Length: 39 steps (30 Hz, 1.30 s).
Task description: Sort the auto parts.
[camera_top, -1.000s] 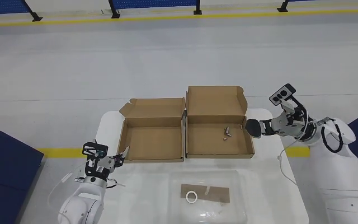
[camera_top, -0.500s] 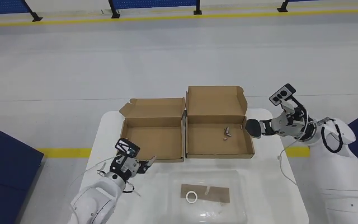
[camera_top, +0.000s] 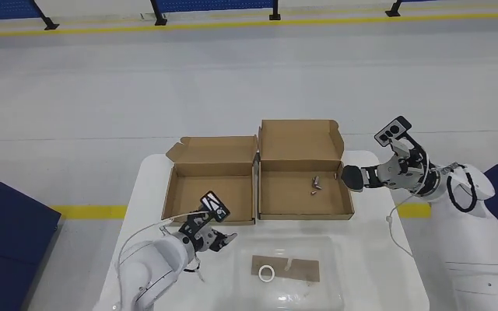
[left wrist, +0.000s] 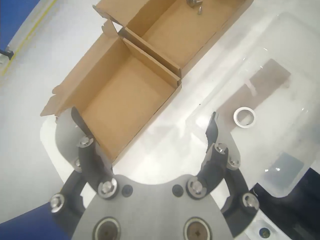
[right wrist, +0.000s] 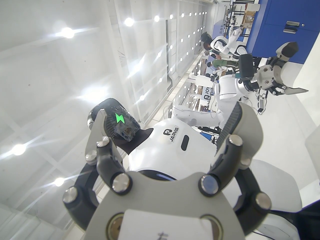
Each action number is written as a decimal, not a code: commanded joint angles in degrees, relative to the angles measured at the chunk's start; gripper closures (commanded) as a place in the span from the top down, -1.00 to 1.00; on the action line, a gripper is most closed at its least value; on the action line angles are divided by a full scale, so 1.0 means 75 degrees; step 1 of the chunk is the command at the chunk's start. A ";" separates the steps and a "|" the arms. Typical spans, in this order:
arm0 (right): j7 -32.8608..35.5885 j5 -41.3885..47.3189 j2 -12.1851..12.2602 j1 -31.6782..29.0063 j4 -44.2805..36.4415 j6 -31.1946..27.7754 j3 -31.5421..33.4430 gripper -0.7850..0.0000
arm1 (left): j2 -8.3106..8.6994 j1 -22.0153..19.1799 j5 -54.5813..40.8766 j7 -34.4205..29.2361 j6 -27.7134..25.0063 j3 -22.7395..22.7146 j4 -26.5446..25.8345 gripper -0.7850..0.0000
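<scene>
Left gripper [left wrist: 145, 118], jaws spread and empty, hovers at 7 o'clock on the table [camera_top: 373, 256], facing the white ring [left wrist: 244, 117] in the clear tray [left wrist: 295, 93] at 6 o'clock, evidently its next pick; right gripper [right wrist: 168, 116] released, idle at 3 o'clock

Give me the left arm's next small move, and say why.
Probably shift the left gripper toward the white ring in the clear tray and lower over it: the gripper is open and empty at the tray's edge, and the ring lies there unsorted.
</scene>
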 commanded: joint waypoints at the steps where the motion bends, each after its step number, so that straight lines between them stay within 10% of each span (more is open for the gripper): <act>1: 0.0000 0.0000 0.0000 0.0000 0.0000 0.0000 0.0000 1.00 | 0.0001 0.0016 0.0015 0.0144 -0.0002 -0.0009 0.0004 1.00; 9: 0.0000 0.0000 0.0000 0.0000 0.0000 0.0000 0.0000 1.00 | 0.0009 -0.0127 0.0137 -0.0161 -0.0318 0.0231 -0.0108 1.00; 17: 0.0000 0.0000 0.0000 0.0000 0.0000 0.0000 0.0000 1.00 | -0.0205 -0.1741 -0.1184 -0.3172 -0.0443 0.1752 0.0146 1.00; 30: 0.0000 0.0000 0.0000 0.0000 0.0000 0.0000 0.0000 1.00 | -0.0240 -0.1884 -0.1371 -0.3199 -0.0503 0.2028 0.0295 1.00; 39: 0.0000 0.0000 0.0000 0.0000 0.0000 0.0000 0.0000 1.00 | -0.0663 -0.3688 -0.3129 -0.4544 0.0217 0.3491 0.1183 1.00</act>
